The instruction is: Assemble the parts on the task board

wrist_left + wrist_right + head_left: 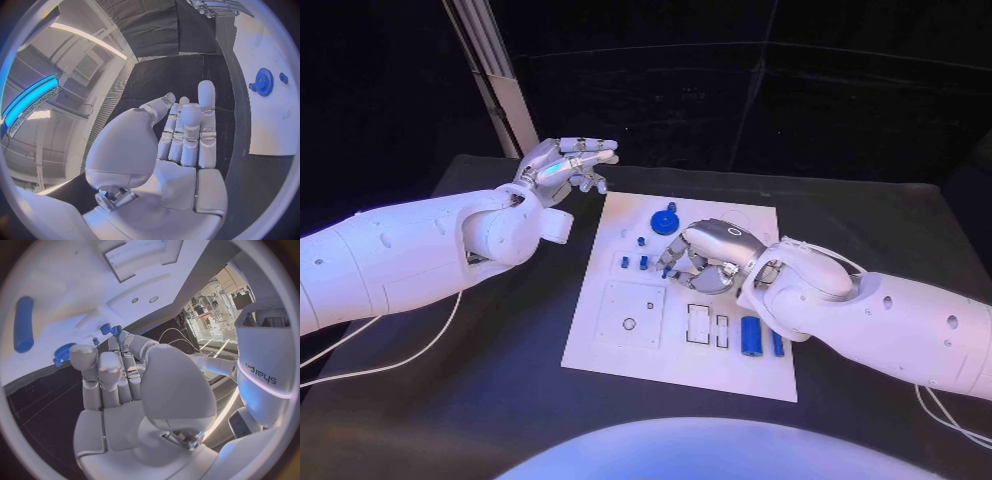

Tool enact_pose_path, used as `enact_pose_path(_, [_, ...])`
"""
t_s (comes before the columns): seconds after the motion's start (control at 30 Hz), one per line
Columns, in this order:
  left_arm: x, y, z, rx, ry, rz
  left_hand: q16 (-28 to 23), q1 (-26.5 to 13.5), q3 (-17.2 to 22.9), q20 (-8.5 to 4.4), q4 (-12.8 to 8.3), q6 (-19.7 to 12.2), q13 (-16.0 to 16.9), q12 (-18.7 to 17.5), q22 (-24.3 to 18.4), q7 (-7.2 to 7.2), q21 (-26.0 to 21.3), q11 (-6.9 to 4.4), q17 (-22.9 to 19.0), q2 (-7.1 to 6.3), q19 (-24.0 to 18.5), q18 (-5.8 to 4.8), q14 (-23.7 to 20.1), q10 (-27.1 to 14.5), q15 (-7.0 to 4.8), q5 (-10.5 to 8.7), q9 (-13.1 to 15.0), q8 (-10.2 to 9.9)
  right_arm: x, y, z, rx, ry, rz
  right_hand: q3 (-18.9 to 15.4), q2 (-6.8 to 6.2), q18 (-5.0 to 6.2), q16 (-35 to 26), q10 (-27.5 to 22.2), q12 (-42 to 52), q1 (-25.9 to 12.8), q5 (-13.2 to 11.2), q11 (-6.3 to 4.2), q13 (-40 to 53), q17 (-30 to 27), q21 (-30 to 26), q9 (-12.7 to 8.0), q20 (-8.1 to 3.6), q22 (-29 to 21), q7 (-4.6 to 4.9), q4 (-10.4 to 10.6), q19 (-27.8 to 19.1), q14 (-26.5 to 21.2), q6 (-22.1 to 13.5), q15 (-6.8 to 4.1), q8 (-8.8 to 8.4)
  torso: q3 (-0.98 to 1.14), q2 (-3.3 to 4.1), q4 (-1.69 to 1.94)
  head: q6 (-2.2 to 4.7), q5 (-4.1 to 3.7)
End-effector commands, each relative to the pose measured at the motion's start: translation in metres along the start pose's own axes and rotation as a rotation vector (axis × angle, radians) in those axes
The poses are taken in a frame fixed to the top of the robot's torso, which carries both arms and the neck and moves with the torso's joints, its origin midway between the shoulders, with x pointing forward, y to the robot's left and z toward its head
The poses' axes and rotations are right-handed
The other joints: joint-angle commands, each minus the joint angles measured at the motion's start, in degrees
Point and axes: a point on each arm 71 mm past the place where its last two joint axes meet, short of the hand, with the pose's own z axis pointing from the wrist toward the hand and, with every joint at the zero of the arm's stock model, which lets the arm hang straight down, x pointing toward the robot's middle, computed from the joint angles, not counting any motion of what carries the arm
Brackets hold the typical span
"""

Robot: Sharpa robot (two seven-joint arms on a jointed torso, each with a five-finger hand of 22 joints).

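Observation:
The white task board (678, 345) lies in the middle of the black table. A blue gear (664, 222) sits near its far edge, also seen as the gear (264, 81) and the gear (62, 353). Small blue pegs (633, 263) stand left of my right hand (713, 256), which hovers low over the board's middle. Its fingers (100, 371) are curled, and their tips reach a small blue piece (109, 330) without clasping it. My left hand (568, 165) hangs above the table beyond the board's far left corner, its fingers (187, 132) straight and holding nothing.
Two blue cylinders (762, 336) lie near the board's front right, one seen as the cylinder (24, 323). Rectangular recesses (633, 315) mark the board's front middle. A metal post (495, 70) rises behind my left hand. Bare black table (502, 400) surrounds the board.

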Motion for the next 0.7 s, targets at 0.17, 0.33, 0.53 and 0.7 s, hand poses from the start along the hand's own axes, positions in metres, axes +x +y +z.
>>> enact_pose_path(0.17, [0.005, -0.001, 0.002, 0.003, 0.015, -0.011, -0.38, 0.53, -0.06, -0.03, -0.29, -0.19, 0.07, 0.15, -0.04, -0.11, -0.27, -0.05, -0.05, 0.10, -0.20, 0.80, -0.56, -0.41, 0.00, -0.02, -0.05, 0.32, 0.017, 0.004, 0.004, -0.012, 0.096, -0.028, -0.56, 0.24, -1.00, 0.17, 0.12, 0.05, -0.74, 0.22, 0.03, 0.00, -0.13, 0.26, -0.09, 0.10, 0.06, 0.30, 0.15, -0.35, 0.22, 0.04, 0.03, -0.36, 0.03, -0.03, -0.08, -0.39, 0.44])
enact_pose_path(0.33, [0.006, 0.000, 0.002, 0.002, 0.018, -0.012, -0.38, 0.54, -0.10, -0.03, -0.32, -0.23, 0.07, 0.19, -0.06, -0.10, -0.30, -0.05, -0.05, 0.11, -0.20, 0.80, -0.57, -0.46, 0.01, -0.03, -0.06, 0.31, 0.023, 0.008, 0.006, -0.026, 0.115, -0.025, -0.61, 0.28, -1.02, 0.26, 0.12, 0.05, -0.77, 0.23, 0.02, 0.00, -0.02, 0.34, -0.09, 0.10, 0.17, 0.29, 0.17, -0.33, 0.23, 0.04, 0.03, -0.36, 0.02, -0.06, -0.04, -0.56, 0.67])
enact_pose_path(0.53, [0.007, 0.000, 0.003, 0.002, 0.021, -0.013, -0.38, 0.54, -0.10, -0.03, -0.32, -0.23, 0.07, 0.19, -0.06, -0.10, -0.30, -0.05, -0.05, 0.11, -0.20, 0.80, -0.57, -0.46, 0.01, -0.03, -0.06, 0.31, 0.026, 0.012, 0.008, -0.039, 0.115, -0.025, -0.63, 0.33, -1.03, 0.33, 0.15, 0.06, -0.76, 0.28, 0.00, 0.01, 0.07, 0.39, -0.08, 0.11, 0.23, 0.27, 0.17, -0.33, 0.24, 0.05, 0.02, -0.35, 0.03, -0.09, -0.09, -0.82, 0.78])
enact_pose_path(0.7, [0.007, 0.000, 0.003, 0.001, 0.022, -0.013, -0.38, 0.54, -0.10, -0.03, -0.32, -0.23, 0.07, 0.19, -0.06, -0.10, -0.30, -0.05, -0.05, 0.11, -0.20, 0.80, -0.57, -0.46, 0.01, -0.03, -0.06, 0.31, 0.028, 0.015, 0.009, -0.049, 0.114, -0.024, -0.63, 0.33, -1.03, 0.33, 0.15, 0.06, -0.76, 0.28, 0.00, 0.01, 0.07, 0.39, -0.08, 0.11, 0.23, 0.27, 0.17, -0.33, 0.24, 0.05, 0.02, -0.35, 0.01, -0.12, -0.03, -1.06, 0.91])
